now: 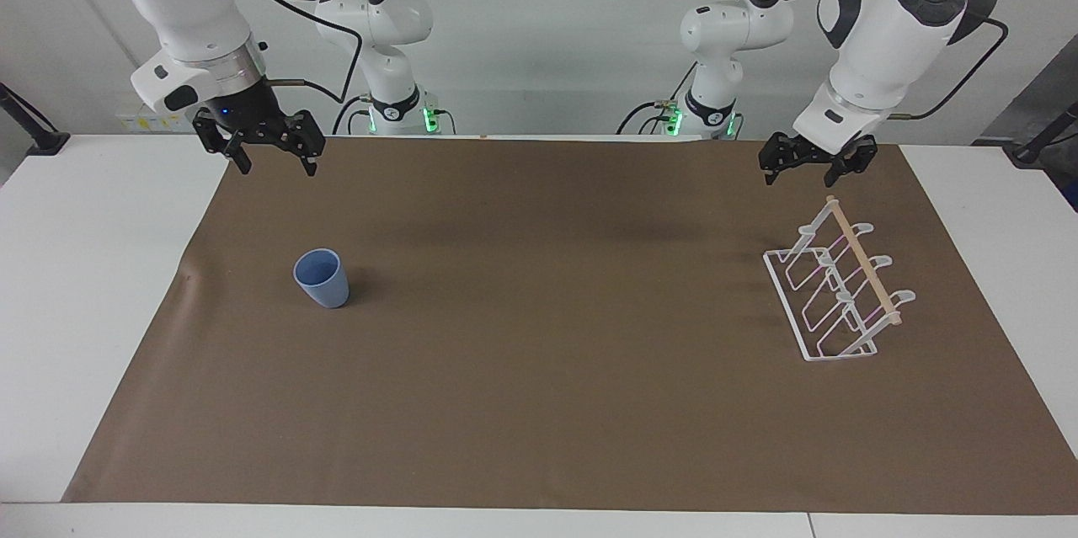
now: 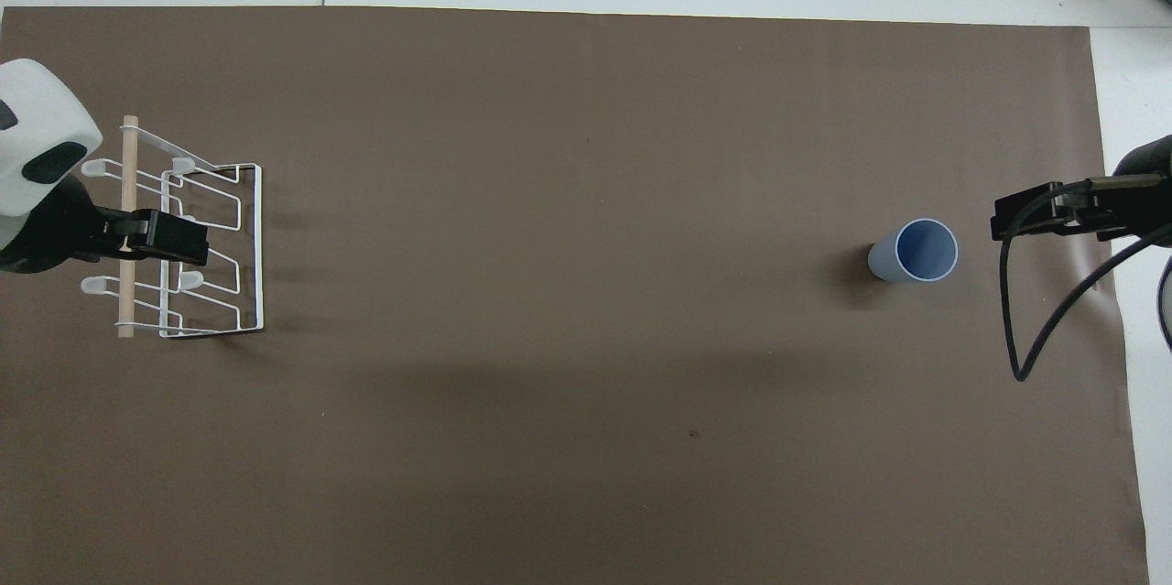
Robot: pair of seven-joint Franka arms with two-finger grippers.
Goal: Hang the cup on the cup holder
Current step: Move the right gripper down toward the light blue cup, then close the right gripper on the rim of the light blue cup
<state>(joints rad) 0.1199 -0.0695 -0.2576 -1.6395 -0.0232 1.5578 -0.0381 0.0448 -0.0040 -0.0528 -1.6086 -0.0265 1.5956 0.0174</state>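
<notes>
We see the tabletop, white at its margins, with a brown mat spread over most of it. The cup, a small light blue tumbler without a handle, stands upright on the mat with its open rim upward, toward the right arm's end of the tabletop. Nothing touches it.

The cup holder, a white wire rack with looped prongs in two rows and a light wooden dowel along its top, stands on the mat toward the left arm's end, well apart from the cup. We find all of its prongs bare.

The right gripper hangs in the air above the mat, at the right arm's end. Its jaws stand wide apart and hold nothing. In the overhead view it appears just beside the cup, yet the facing view shows it raised well clear of it.

The left gripper hangs above the mat at the left arm's end. Its jaws are likewise spread wide and empty. From overhead it overlaps the cup holder, but the facing view shows it clear above the rack, touching neither wire nor dowel.
</notes>
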